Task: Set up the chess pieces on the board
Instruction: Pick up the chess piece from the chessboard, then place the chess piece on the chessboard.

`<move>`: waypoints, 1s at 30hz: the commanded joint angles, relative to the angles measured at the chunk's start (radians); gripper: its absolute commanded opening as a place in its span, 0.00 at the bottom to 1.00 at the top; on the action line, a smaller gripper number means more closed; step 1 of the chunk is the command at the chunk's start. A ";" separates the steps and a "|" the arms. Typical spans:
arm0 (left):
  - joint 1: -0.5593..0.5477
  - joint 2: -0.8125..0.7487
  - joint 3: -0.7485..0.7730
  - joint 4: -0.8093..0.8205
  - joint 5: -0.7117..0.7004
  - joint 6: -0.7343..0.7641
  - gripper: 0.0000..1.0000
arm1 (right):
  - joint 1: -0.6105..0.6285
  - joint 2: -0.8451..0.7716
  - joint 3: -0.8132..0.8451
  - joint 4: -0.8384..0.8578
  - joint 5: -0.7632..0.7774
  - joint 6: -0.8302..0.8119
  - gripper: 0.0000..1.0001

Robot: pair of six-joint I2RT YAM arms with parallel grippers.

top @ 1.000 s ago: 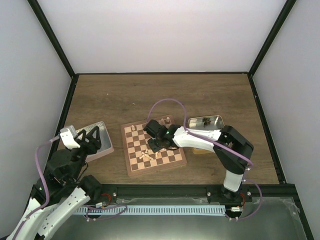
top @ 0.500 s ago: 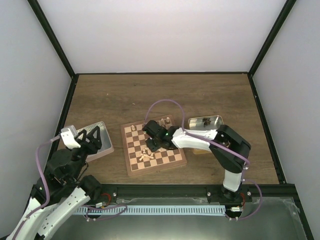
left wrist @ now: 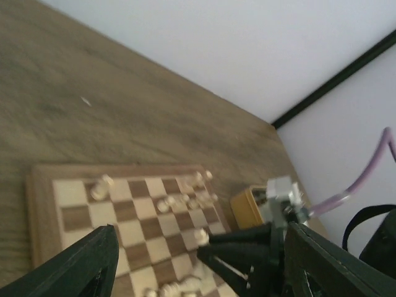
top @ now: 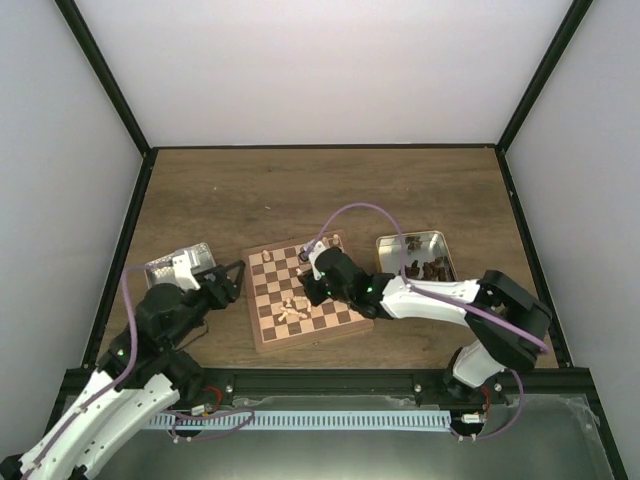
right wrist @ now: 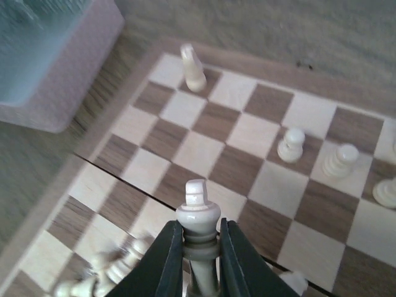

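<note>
The board lies in the middle of the table, with a heap of toppled cream chess pieces near its front and a few upright ones along the back. My right gripper hovers over the board's middle, shut on a cream king just below its head; the king stands upright above the squares. A knight and pawns stand farther off. My left gripper hangs open and empty at the board's left edge, facing the board and the king.
A silver tin holding dark pieces sits right of the board. Another tin lies at the left, behind my left gripper, and shows as a pale box in the right wrist view. Black frame posts and white walls ring the table.
My right gripper has closed on the cream king and its arm has swung off the right tin. My left arm has come from the left tin to the board's left edge.
</note>
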 commanded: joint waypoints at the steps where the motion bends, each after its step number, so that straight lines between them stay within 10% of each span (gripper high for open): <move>1: 0.004 0.029 -0.089 0.167 0.185 -0.172 0.75 | 0.007 -0.063 -0.059 0.251 -0.043 0.022 0.04; 23: 0.004 0.324 -0.023 0.310 0.523 -0.165 0.60 | 0.007 -0.203 -0.181 0.508 -0.438 -0.086 0.07; 30: 0.005 0.369 -0.017 0.304 0.534 -0.149 0.41 | 0.007 -0.217 -0.181 0.516 -0.431 -0.083 0.07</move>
